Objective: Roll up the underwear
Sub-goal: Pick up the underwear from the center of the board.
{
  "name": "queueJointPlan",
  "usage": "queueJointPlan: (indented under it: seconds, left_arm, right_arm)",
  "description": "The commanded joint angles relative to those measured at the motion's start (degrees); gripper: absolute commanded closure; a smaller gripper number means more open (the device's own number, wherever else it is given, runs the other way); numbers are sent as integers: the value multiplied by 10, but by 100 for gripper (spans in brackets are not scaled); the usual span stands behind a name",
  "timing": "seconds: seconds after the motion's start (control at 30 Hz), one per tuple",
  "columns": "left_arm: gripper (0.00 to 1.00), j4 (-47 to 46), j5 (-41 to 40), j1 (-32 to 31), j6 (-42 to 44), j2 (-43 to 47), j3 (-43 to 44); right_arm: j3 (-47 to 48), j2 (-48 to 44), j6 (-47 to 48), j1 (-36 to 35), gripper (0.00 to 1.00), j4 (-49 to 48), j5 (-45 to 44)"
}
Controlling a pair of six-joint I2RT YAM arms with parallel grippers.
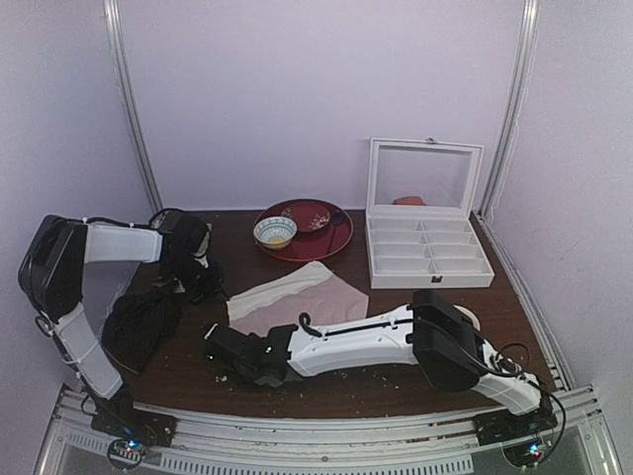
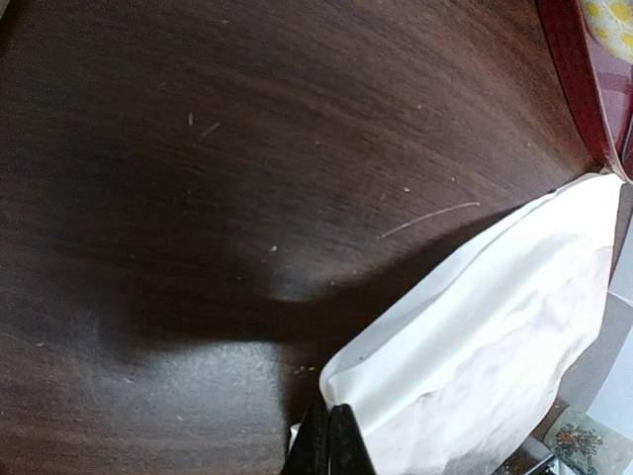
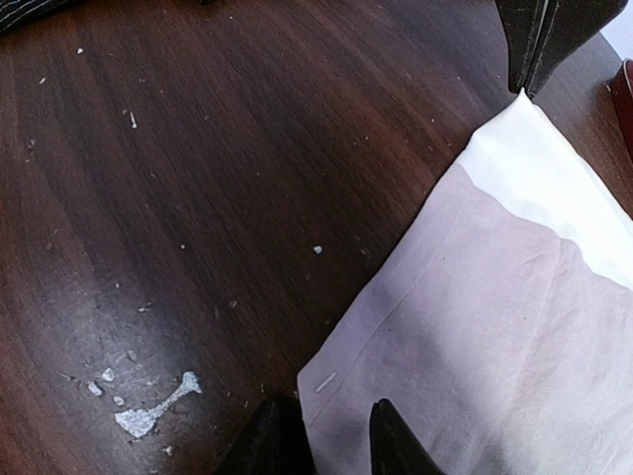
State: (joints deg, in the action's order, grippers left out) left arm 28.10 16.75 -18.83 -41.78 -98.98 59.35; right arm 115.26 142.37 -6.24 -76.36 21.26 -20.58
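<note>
**Taking hold of two corners before the roll**

The underwear (image 1: pixel 297 297) lies flat in the middle of the table (image 1: pixel 386 381). The left gripper (image 2: pixel 331 440) is clenched on a corner of the waistband (image 3: pixel 554 188). The right gripper (image 3: pixel 326 440) stands part-open astride the near corner, not clamped. I judge the roll is not begun. Next, the right one must pinch the fabric, then both turn the edge over.

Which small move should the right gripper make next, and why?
Probably close the right gripper: its fingers stand apart astride the near corner of the underwear, not yet pinching it. The left gripper is shut on the whitish waistband corner, so a second grip would let rolling begin.
</note>
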Motion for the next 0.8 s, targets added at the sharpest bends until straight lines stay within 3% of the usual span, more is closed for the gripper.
queueJointPlan:
  seconds: [0.0, 0.27, 0.33, 0.77]
  left_arm:
    - [100, 0, 7, 3, 5, 15, -5]
    - [100, -5, 13, 3, 3, 13, -6]
    - [100, -6, 13, 3, 3, 14, -6]
    - [100, 6, 28, 3, -16, 52, 4]
  right_arm:
    - [2, 13, -13, 10, 73, 14, -13]
    - [-2, 15, -18, 18, 90, 17, -10]
    - [-2, 15, -20, 18, 100, 18, -9]
    - [-6, -59, -12, 16, 100, 23, 17]
